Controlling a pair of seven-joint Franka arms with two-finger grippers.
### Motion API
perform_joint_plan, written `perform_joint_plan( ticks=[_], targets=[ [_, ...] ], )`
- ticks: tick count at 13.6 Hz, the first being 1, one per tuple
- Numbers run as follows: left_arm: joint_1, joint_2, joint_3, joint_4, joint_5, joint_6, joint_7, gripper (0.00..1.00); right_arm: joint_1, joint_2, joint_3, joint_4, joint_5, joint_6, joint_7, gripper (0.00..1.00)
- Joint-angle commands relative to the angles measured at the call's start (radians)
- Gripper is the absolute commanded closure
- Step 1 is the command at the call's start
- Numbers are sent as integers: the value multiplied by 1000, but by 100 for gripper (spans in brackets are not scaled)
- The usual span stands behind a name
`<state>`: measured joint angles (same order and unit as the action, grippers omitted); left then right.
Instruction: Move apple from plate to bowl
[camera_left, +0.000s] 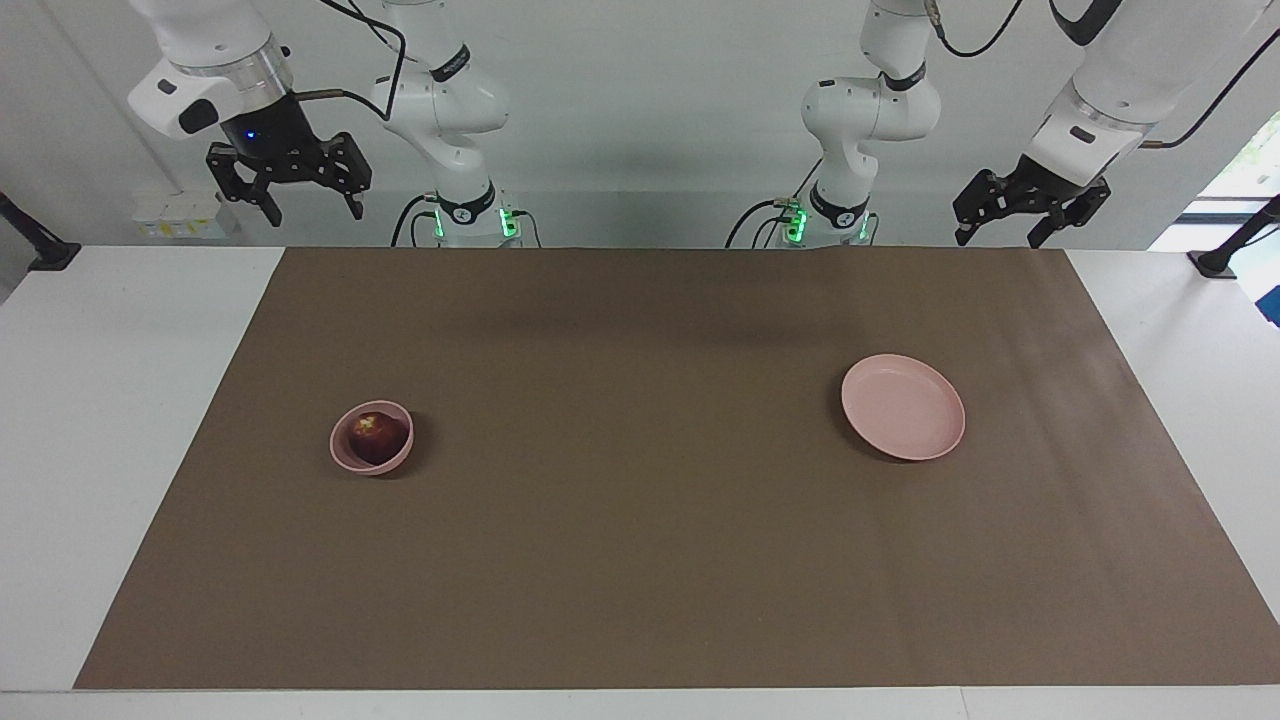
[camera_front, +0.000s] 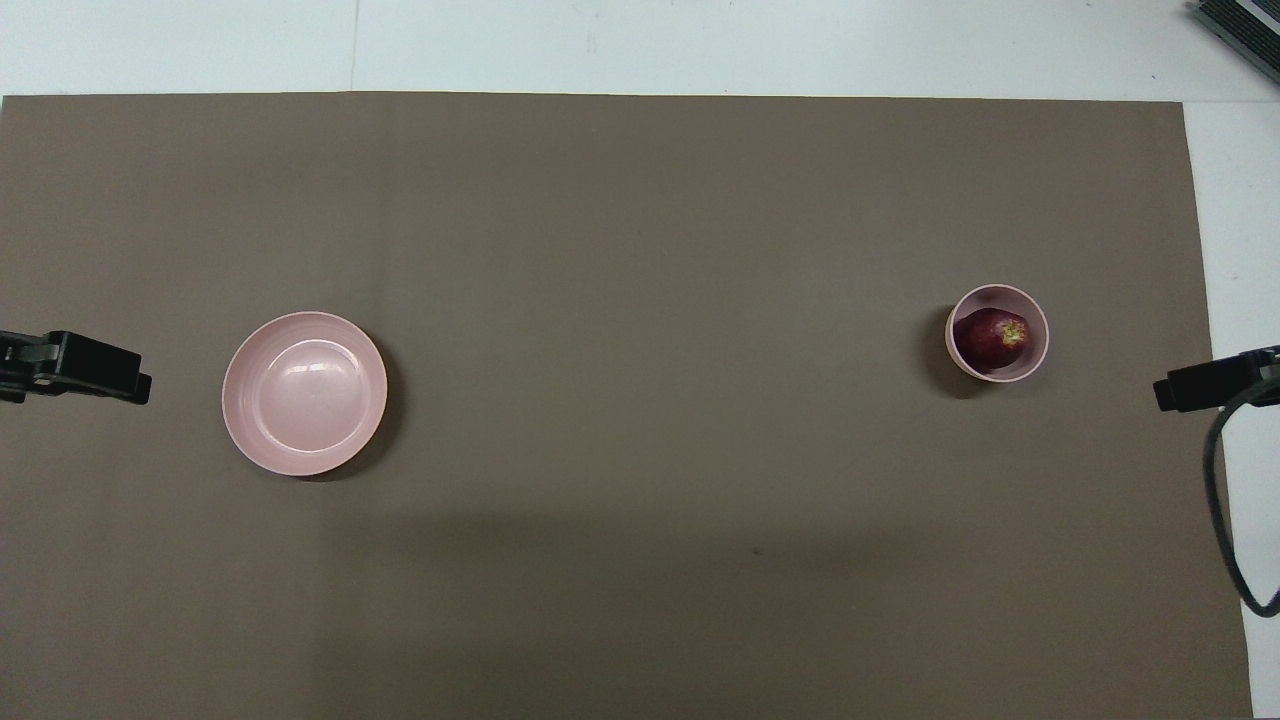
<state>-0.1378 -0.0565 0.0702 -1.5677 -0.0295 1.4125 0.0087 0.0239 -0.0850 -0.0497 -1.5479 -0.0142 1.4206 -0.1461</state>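
Observation:
The small dark red apple (camera_left: 377, 437) lies inside the small deep pink bowl (camera_left: 345, 458), toward the right arm's end of the brown mat. In the overhead view the apple (camera_front: 990, 338) fills most of the bowl (camera_front: 1000, 292). The wide flat pink plate (camera_left: 903, 407) is bare, toward the left arm's end; it also shows in the overhead view (camera_front: 304, 393). My right gripper (camera_left: 315, 218) is open and empty, raised high over the right arm's end of the table. My left gripper (camera_left: 998, 241) is open and empty, raised the same way at its own end.
A brown mat (camera_left: 640, 560) covers most of the white table (camera_left: 120, 420). The bowl lies a little farther from the robots than the plate, with a wide stretch of mat between them. A black cable (camera_front: 1225, 520) hangs by the right gripper.

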Motion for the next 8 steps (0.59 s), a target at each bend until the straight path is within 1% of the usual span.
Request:
perform_joint_plan(
  ticks=[1, 4, 8],
  targets=[
    [1, -16, 0, -5, 10, -17, 4, 0, 2, -25, -1, -29, -13, 12, -17, 0],
    [1, -16, 0, -5, 10, -17, 4, 0, 2, -16, 1, -12, -16, 12, -15, 0],
    [1, -16, 0, -5, 10, -17, 4, 0, 2, -19, 2, -20, -16, 12, -12, 0]
  ],
)
